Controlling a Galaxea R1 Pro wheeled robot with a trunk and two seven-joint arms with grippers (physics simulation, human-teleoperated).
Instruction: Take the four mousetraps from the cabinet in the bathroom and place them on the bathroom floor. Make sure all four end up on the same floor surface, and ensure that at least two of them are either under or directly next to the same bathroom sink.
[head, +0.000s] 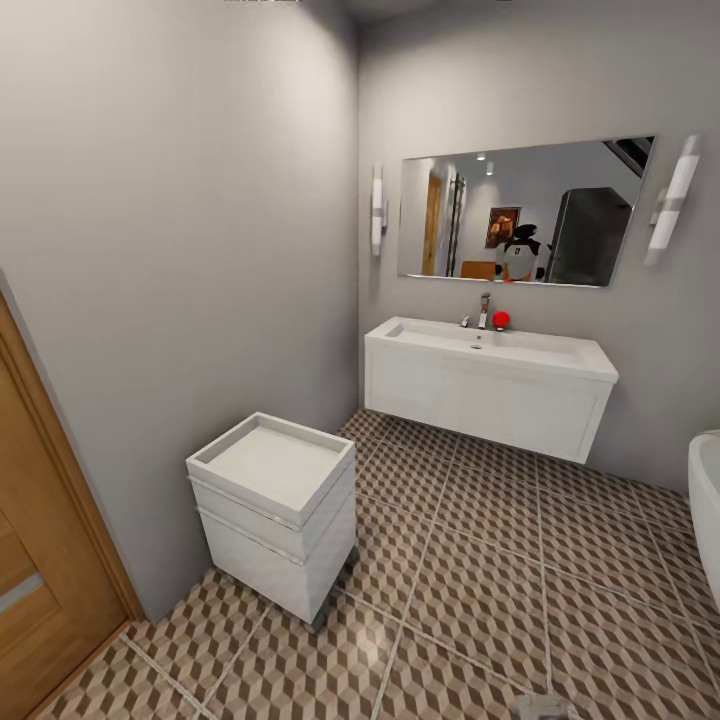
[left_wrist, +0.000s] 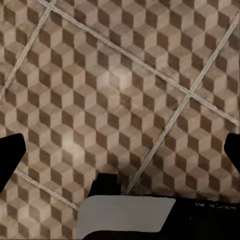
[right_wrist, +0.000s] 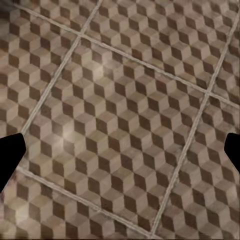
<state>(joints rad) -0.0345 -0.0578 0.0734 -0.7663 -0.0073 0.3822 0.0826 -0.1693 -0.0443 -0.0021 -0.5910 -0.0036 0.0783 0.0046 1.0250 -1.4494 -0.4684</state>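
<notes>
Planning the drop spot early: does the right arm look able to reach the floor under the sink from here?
Probably not yet. The bathroom sink stands across several tiles of bathroom floor, and the right gripper hangs open over bare tiles. Nothing blocks the way; the robot would likely need to roll closer.

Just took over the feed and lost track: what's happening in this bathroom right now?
Nothing is being handled. The robot stands in the bathroom, its head camera facing the white wall-hung bathroom sink under a mirror. A small white drawer unit stands by the left wall and a wooden door is at the left edge. Both wrist cameras look down on the cube-patterned bathroom floor. Both grippers' fingertips sit wide apart, holding nothing.
</notes>
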